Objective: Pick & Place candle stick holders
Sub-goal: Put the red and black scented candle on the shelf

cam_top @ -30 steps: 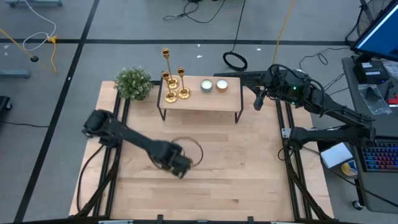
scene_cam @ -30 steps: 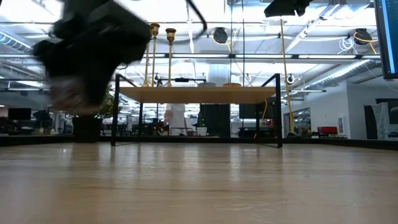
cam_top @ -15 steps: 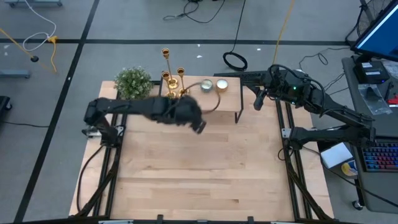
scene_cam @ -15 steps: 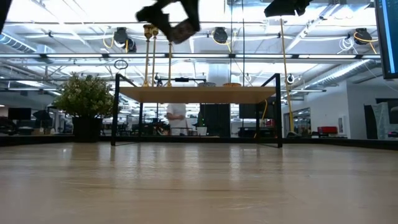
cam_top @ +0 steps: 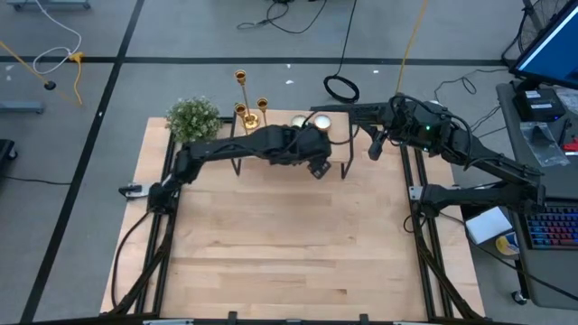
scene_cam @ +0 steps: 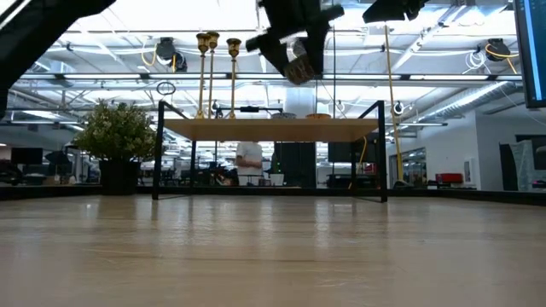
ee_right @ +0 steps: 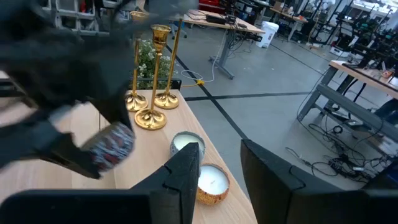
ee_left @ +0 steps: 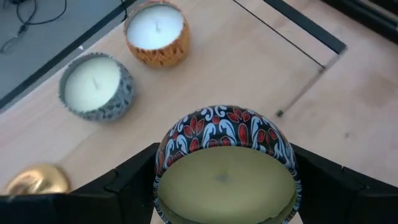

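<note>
The left gripper (ee_left: pixel 224 186) is clamped on a candle tin patterned in red, white and dark blue (ee_left: pixel 227 163), one finger (ee_left: pixel 127 183) pressed to each side of it. In the high view this gripper (cam_top: pixel 316 149) hangs over the small raised shelf (cam_top: pixel 336 147) that stands along the far edge of the tabletop (cam_top: pixel 289 244), with the arm stretched across from the tabletop's left edge. The low view shows the held tin (scene_cam: pixel 299 68) in the air above the shelf top (scene_cam: pixel 273 130), not touching it.

The three gold candle stick holders (cam_top: pixel 246 110) stand upright and close together at the left end of the shelf, their round bases just beside one another; the right wrist view shows them (ee_right: pixel 151 81) as thin stems on flared bases. A grey-patterned candle tin (ee_left: pixel 96 87) and an orange one (ee_left: pixel 157 33) sit side by side on the shelf towards its right end, apart from the holders. A green bushy plant (cam_top: pixel 192 120) stands on the tabletop at the far left corner, just beside the shelf.

The right gripper (ee_right: pixel 217 168) waits above the far right corner of the tabletop, its fingers a little apart and grasping nothing.
</note>
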`<state>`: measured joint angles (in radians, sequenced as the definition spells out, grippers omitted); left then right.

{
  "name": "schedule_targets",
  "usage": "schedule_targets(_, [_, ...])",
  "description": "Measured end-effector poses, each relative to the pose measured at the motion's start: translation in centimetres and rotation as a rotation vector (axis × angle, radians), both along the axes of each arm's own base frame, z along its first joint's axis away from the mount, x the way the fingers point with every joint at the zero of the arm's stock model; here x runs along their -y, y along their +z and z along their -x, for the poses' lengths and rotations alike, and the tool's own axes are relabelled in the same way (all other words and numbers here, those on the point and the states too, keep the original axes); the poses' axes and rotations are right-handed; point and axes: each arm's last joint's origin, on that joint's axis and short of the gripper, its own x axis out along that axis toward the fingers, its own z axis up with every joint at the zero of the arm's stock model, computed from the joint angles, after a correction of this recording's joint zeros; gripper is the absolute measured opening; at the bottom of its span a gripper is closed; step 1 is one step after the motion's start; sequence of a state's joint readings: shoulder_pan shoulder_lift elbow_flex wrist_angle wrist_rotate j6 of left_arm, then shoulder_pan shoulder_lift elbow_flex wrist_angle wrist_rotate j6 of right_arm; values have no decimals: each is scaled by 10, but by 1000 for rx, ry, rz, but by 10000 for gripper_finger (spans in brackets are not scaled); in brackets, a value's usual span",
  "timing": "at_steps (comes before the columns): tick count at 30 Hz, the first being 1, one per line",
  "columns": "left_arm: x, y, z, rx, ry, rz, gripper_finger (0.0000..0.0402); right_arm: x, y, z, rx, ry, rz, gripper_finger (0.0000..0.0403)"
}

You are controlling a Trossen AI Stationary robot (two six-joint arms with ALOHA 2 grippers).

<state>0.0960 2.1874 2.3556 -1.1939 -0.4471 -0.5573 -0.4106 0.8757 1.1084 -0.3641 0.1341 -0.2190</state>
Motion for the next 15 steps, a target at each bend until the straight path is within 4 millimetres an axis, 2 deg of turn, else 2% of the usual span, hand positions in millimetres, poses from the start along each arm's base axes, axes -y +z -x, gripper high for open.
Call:
schedule_targets(6, [-18, -12, -7, 41, 94, 32, 292, 0, 0, 0, -5, 3, 8, 114])
schedule_targets(9, [-20, -11, -7, 57, 109, 27, 294, 0, -2, -1, -14, 2, -17, 114])
schedule_targets(15, [-16, -10, -7, 60, 122, 16, 304, 3, -29, -12, -47, 47, -202, 114])
